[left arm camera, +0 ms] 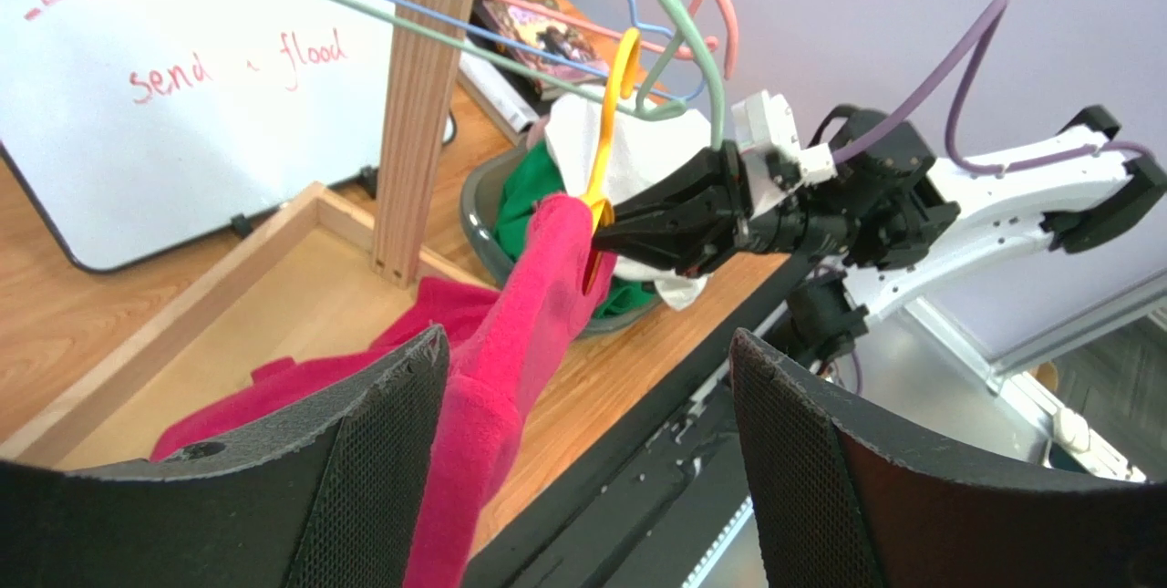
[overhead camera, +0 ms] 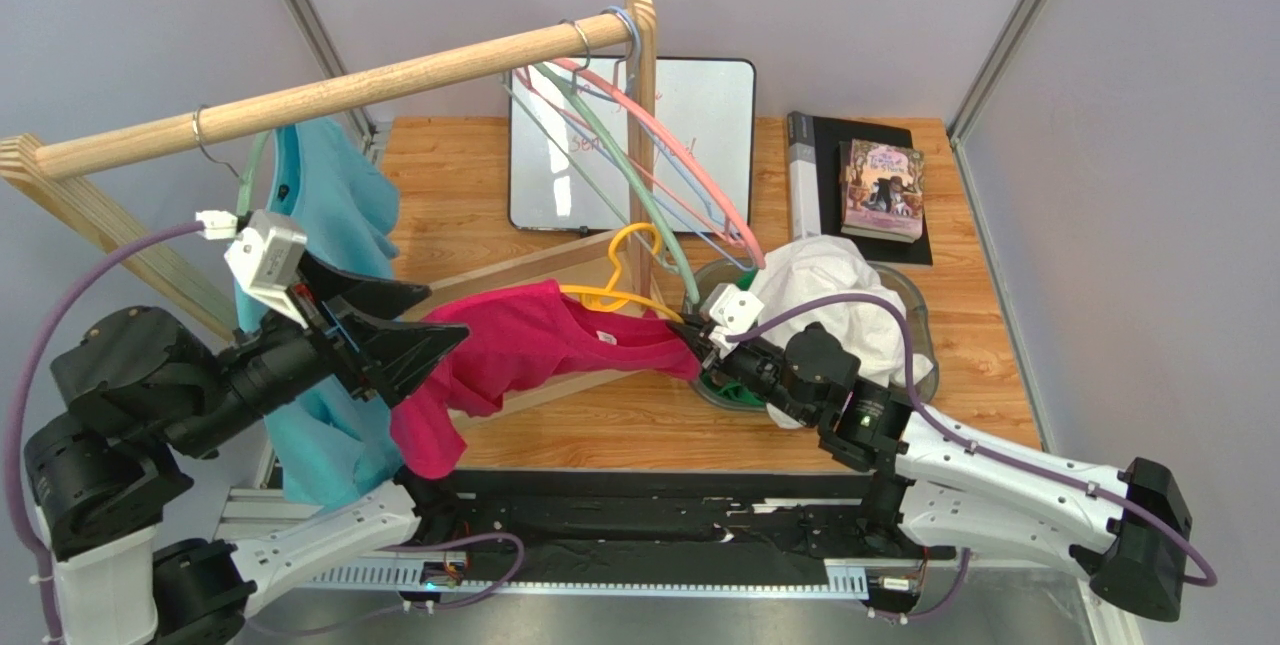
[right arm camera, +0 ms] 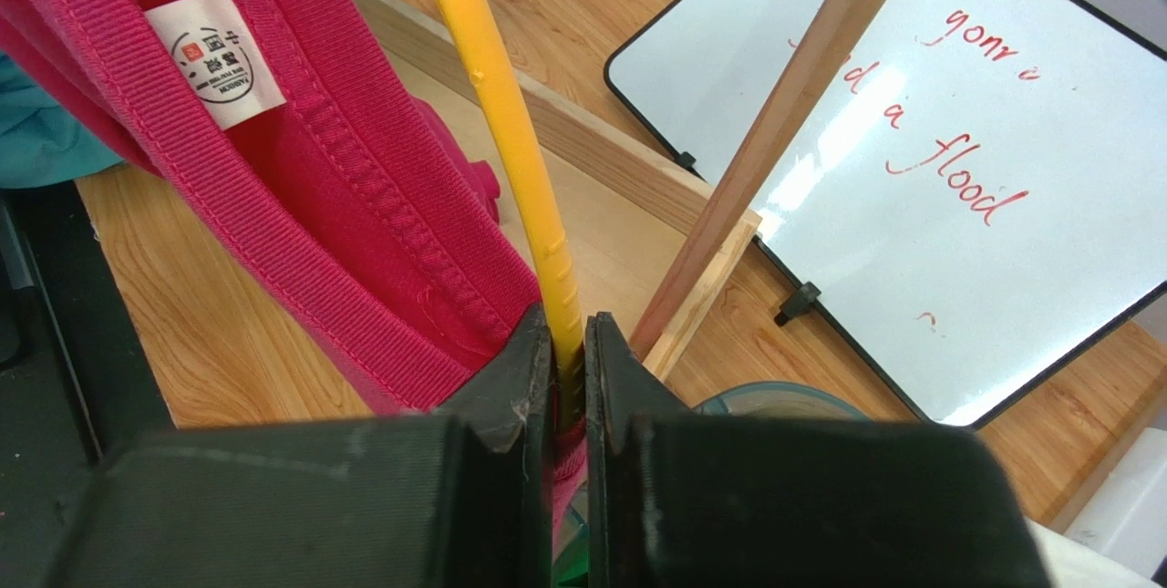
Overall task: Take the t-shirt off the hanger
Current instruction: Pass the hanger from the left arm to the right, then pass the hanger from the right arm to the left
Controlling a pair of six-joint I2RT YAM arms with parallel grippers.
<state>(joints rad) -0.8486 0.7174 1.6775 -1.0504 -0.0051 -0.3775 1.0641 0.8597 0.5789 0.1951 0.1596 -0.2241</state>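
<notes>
A magenta t-shirt [overhead camera: 511, 345] hangs on a yellow hanger [overhead camera: 631, 278], held off the rail above the wooden table. My right gripper [overhead camera: 699, 333] is shut on the hanger's right arm, with shirt fabric beside the jaws; the right wrist view shows the yellow bar [right arm camera: 500, 82] pinched at the gripper [right arm camera: 569, 335] and the shirt's collar [right arm camera: 315, 178] to the left. My left gripper [overhead camera: 439, 312] is open at the shirt's left shoulder. In the left wrist view the shirt [left arm camera: 528, 301] runs along the left finger [left arm camera: 370, 465] of the wide-open gripper [left arm camera: 589, 342].
A teal shirt [overhead camera: 338, 195] hangs on the wooden rail [overhead camera: 346, 83]. Several empty hangers [overhead camera: 661, 150] hang by the rack post [overhead camera: 643, 120]. A whiteboard [overhead camera: 706, 120], a book [overhead camera: 882, 191] and a bin of white and green clothes [overhead camera: 827, 300] lie behind.
</notes>
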